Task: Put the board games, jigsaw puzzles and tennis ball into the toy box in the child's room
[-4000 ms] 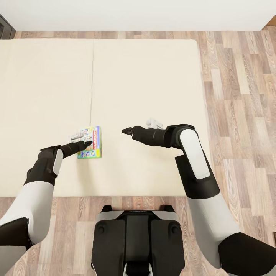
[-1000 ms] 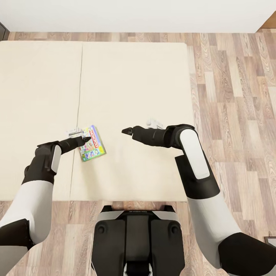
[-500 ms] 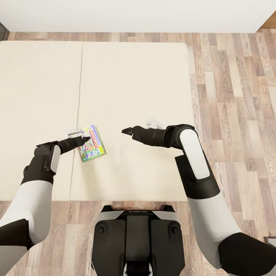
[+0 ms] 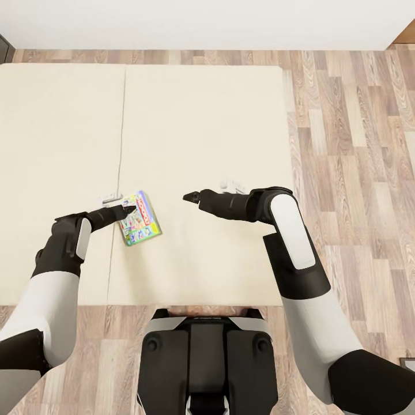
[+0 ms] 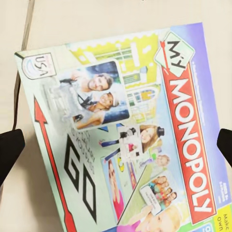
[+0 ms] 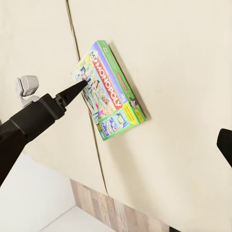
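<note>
Board game (image 4: 139,219) lying flat on the bed (image 4: 202,115), well in from the edges, close to the seam between the two mattress halves and nearer the front edge than the far one. Left gripper (image 4: 130,211) hovering right above the box's far-left part, fingers spread wide, tips showing at both borders of the left wrist view with the printed lid between them; nothing gripped yet. Right gripper (image 4: 190,197) hanging over bare mattress to the right of the box, empty; open or closed cannot be told. Likely trouble: a flat box on soft mattress, little edge to catch, so fingers closing may skid over the lid or push the box sideways. Pressing down may sink it and tilt it, spoiling the grip.
</note>
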{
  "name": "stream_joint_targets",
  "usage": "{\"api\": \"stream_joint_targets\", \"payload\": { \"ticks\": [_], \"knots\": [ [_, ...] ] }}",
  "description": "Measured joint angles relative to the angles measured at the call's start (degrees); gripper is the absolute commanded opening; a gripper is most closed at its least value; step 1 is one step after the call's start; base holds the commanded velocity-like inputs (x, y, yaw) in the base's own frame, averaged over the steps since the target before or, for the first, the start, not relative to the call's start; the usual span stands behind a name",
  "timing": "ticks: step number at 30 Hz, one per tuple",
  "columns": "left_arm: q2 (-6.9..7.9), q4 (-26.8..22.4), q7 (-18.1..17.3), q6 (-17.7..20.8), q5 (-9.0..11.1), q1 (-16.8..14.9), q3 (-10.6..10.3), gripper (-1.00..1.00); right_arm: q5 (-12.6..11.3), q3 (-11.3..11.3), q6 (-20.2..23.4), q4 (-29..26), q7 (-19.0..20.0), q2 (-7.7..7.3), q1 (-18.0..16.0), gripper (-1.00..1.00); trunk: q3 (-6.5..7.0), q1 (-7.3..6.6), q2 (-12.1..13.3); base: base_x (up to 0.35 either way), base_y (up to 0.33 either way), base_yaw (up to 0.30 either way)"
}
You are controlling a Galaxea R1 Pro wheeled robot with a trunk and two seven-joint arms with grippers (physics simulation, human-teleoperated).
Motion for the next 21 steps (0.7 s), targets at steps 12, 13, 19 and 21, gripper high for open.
{"api": "stream_joint_targets", "payload": {
  "ticks": [12,13,19,21],
  "knots": [
    [-0.06,0.0,0.02,0.01,0.01,0.0,-0.07,1.0,-0.03,0.0,0.01,0.0,0.0,0.0,0.0,1.0,0.0,-0.01,0.0,0.033,0.001,0.0],
    [-0.07,0.0,0.03,0.01,0.01,0.0,-0.09,1.0,-0.02,0.0,0.02,0.0,0.0,0.0,0.0,1.0,0.0,-0.01,0.0,0.074,0.0,0.0],
    [-0.14,0.0,0.06,0.0,0.0,0.0,-0.09,1.0,-0.02,0.0,-0.02,0.0,0.0,0.0,0.0,1.0,0.0,0.0,0.0,0.027,0.0,0.0],
    [-0.16,0.02,0.1,0.0,0.0,0.0,-0.09,1.0,-0.04,0.0,-0.04,0.0,0.0,0.0,0.0,1.0,0.0,0.0,0.0,0.007,0.0,0.0]
  ]
}}
